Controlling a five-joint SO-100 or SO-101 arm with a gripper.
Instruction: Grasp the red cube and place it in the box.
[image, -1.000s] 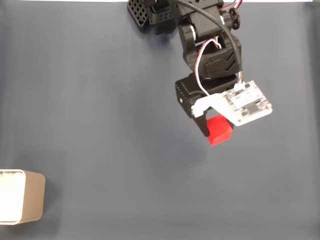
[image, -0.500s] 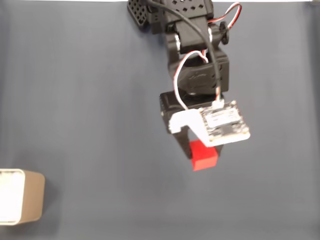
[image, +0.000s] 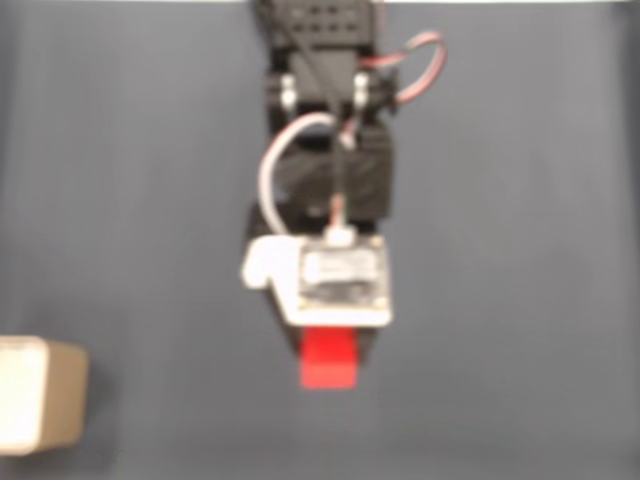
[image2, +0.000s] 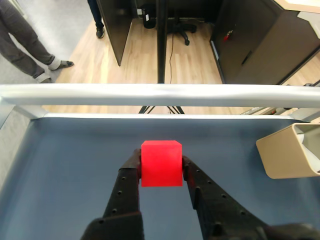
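Cube clamped between the black fingers of the gripper, carried above the blue table.
One cube, one box, one arm were visible; the box stood well apart, at the fixed view's lower left. Judged best: hold the grip firm, swing until the cube hung squarely over the white opening, then lower before letting go.

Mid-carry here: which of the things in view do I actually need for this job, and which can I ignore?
Needed:
- red cube, held between the fingers
- box, at the right edge of the wrist view, open side up

Ignore:
- metal rail along the table's far edge
- person's legs on the floor beyond
- office chair in the background
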